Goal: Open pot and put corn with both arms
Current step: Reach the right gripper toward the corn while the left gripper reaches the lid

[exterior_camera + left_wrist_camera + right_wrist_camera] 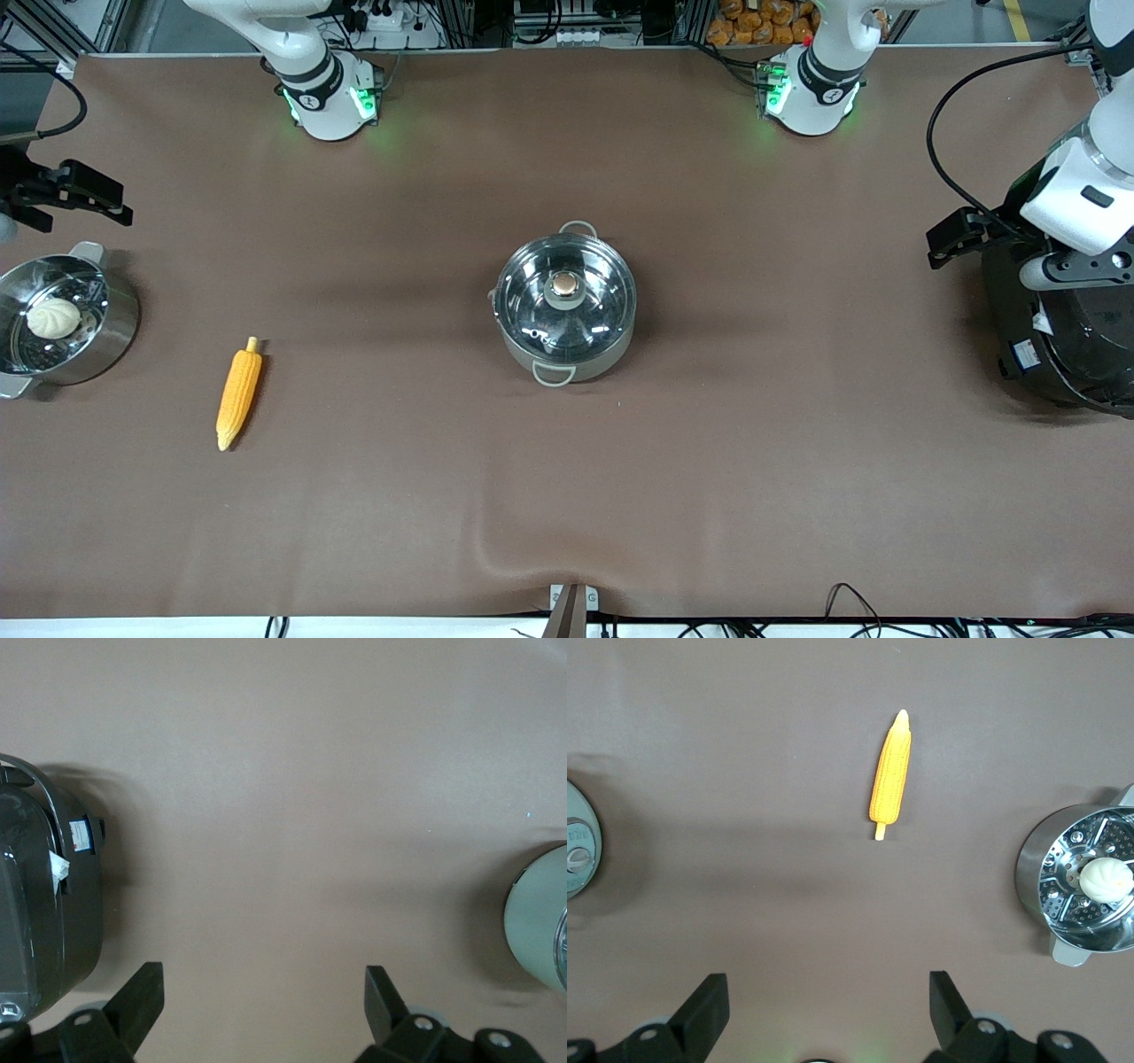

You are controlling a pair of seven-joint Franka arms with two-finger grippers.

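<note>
Front view
Count: one pot (565, 304), one glass lid (564, 297) with one tan knob (564, 284), one corn (239, 392), one steamer pot (66, 317) holding one white bun (53, 317), one black rice cooker (1059, 341), two arms.
Pot: stands mid-bench on the brown bench (567, 496), lid on, one loop handle toward the bases and one toward the camera.
Corn: lies flat on the bench toward the right arm's end, well apart from the pot, between pot and steamer pot, its pointed tip nearer the camera.
Right hand (75, 190): up in the air at the right arm's end, just above the steamer pot in this view; only partly in frame, so its spread is hard to read here.
Left hand (961, 235): at the left arm's end, up over the edge of the rice cooker.

Left wrist view
Left hand (264, 1001): looks straight down, two black fingers (142, 997) set wide apart, nothing between them but bare bench.
Things seen: one rice cooker (40, 904) at one edge, part of the pot's wall (536, 921) at the other.

Right wrist view
Right hand (829, 1008): looks straight down, fingers (704, 1008) spread wide, holding nothing.
Things seen: one corn (890, 775) apart from the hand, one steamer pot (1063, 877) with the bun (1107, 877), a sliver of the pot's wall with its dial.
</note>
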